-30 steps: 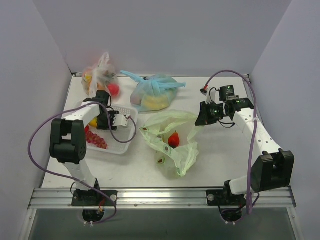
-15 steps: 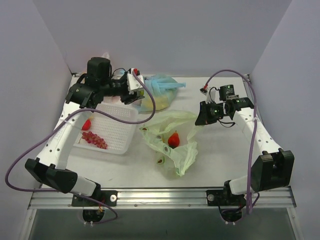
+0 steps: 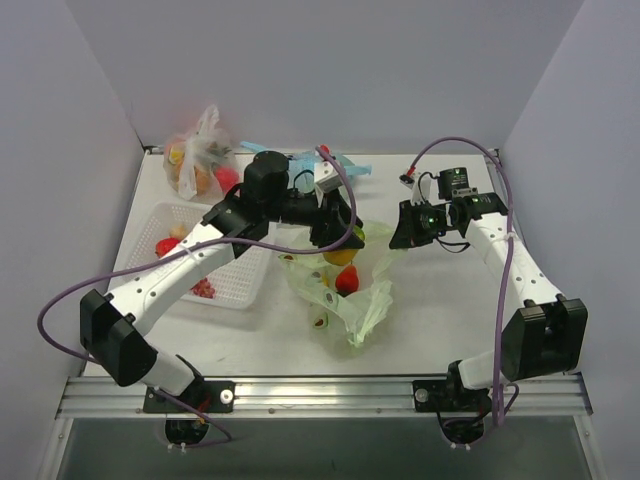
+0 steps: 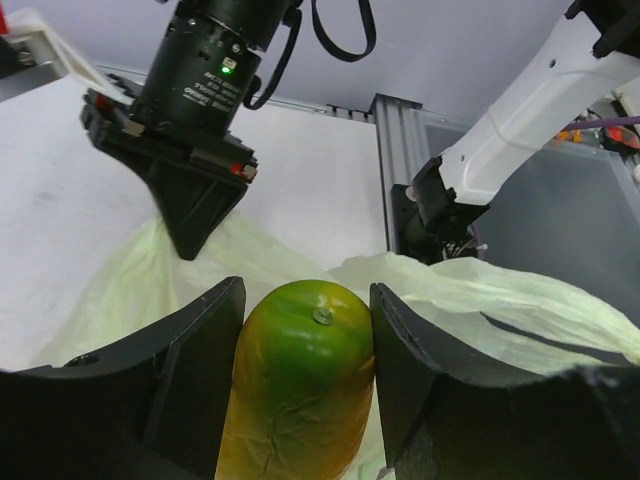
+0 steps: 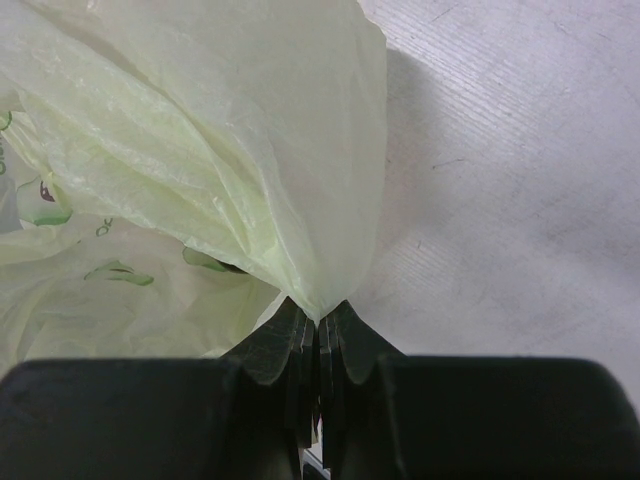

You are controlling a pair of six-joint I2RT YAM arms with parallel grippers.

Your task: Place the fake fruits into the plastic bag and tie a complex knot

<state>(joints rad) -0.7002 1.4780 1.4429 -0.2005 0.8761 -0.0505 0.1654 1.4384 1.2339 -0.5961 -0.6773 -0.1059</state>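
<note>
While the left hand [image 4: 305, 300] hangs over the open bag [image 5: 200, 150], it should let go only once the green-yellow fruit [image 4: 298, 390] is w/in the rim, beside the red fruit [image 3: 347, 280] that seems inside. Its fingers stand approx. fruit-wide, clamped on that fruit. Right hand [image 5: 320, 335], at 2 o'clock of the bag, is pinched tight on the bag's edge, lifting it; best held firm. Basket [image 3: 240, 298] w/ more fruit lies at 9 o'clock.

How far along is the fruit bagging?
One red fruit already lies in the green bag, whose edge the right tool pinches. The left tool holds a green-yellow fruit above it. Grapes and another red piece wait in the basket; no knot yet.
</note>
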